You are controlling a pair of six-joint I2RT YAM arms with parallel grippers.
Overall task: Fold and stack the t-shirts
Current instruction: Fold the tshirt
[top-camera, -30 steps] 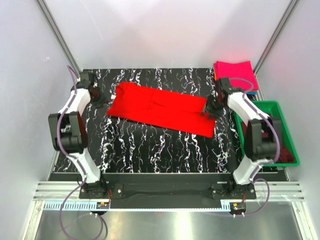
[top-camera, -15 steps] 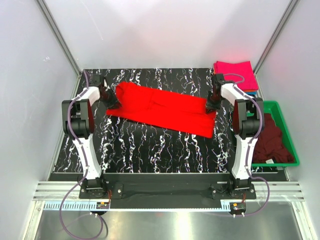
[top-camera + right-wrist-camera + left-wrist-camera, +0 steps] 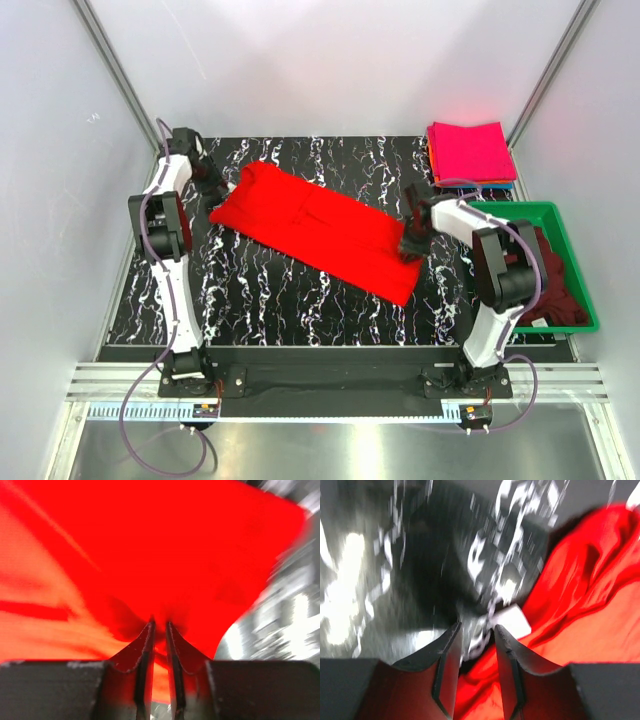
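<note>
The bright red t-shirt (image 3: 320, 225) lies spread flat and slanted across the black marbled table, from back left to near right. My left gripper (image 3: 215, 190) is at its left end. In the left wrist view the narrowly parted fingers (image 3: 477, 627) hold nothing. My right gripper (image 3: 408, 245) is at the shirt's right edge. In the right wrist view it (image 3: 159, 622) is shut on a pinch of red cloth (image 3: 175, 540). The magenta-pink t-shirt (image 3: 470, 150) lies folded at the back right. The dark maroon t-shirt (image 3: 555, 285) is crumpled in the bin.
A green plastic bin (image 3: 520, 212) stands at the right edge of the table, beside my right arm. White walls and metal frame posts close in the back and sides. Bare table (image 3: 280, 300) lies in front of the red shirt.
The right gripper has pulled the shirt's right end toward the near side, so the shirt now lies more steeply slanted. The left gripper has shifted slightly back with the left end.
</note>
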